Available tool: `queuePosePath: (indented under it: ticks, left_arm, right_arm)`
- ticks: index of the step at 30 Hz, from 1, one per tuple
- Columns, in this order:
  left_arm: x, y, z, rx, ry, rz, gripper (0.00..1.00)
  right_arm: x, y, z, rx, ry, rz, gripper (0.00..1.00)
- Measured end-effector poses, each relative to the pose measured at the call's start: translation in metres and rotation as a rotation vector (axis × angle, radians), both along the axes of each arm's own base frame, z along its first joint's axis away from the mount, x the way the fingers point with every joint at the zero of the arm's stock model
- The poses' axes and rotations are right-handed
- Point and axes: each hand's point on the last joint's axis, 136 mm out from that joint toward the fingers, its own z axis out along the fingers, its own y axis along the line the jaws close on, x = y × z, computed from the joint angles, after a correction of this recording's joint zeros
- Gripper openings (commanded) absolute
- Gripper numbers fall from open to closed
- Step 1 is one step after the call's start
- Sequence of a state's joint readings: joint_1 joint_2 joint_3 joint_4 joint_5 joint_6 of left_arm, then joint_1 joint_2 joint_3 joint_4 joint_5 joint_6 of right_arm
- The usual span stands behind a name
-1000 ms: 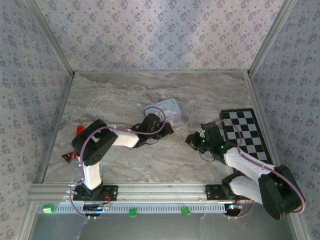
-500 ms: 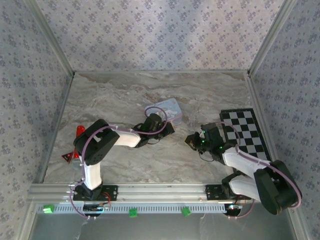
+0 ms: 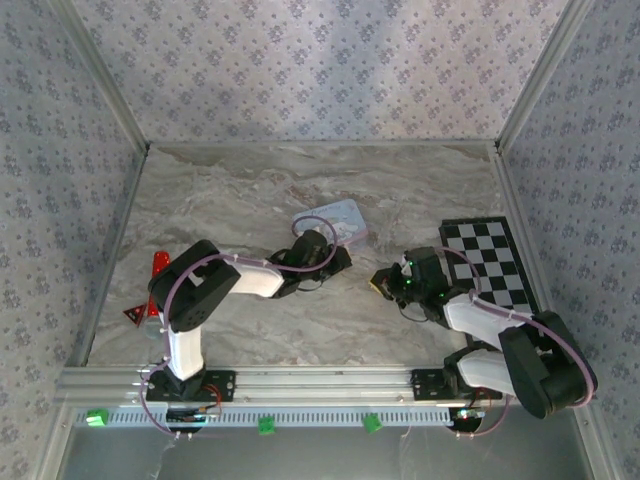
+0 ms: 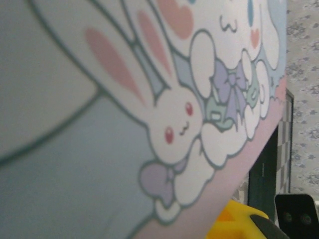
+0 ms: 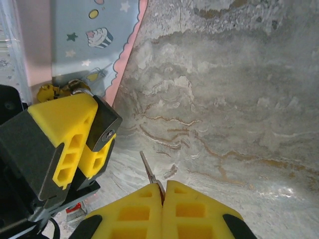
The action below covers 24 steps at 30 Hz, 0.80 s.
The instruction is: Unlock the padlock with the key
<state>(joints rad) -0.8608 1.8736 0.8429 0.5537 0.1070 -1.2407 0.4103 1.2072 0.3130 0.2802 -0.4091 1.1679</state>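
Dark padlock (image 5: 103,124) sits clamped between the yellow fingers (image 5: 65,134) of the left hand (image 3: 328,262), just beside the pale blue cartoon tin (image 3: 338,213). Right hand (image 5: 162,191) is clenched on a thin metal key (image 5: 148,169). The blade sticks out between its pads and points toward the padlock, tip near it but apart. Both sit over the marble surface (image 5: 224,99). From the top view, the hands face each other mid-surface. Checkerboard mat (image 3: 495,262) lies at the right, by the right arm. Left wrist view has the tin's bunny print close up and blurred.
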Motion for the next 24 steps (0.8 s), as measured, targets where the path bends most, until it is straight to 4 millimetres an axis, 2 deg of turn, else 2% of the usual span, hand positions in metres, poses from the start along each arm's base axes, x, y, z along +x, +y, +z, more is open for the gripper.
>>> queuePosePath:
  ticks: [16, 24]
  left_arm:
    - [0.003, 0.000, 0.008, -0.075, -0.008, 0.038, 0.19]
    - [0.004, -0.001, 0.010, -0.093, 0.001, 0.049, 0.20]
  right_arm:
    - [0.011, 0.008, 0.009, 0.082, -0.001, -0.028, 0.00]
    - [0.018, 0.016, 0.003, 0.164, 0.049, -0.061, 0.00]
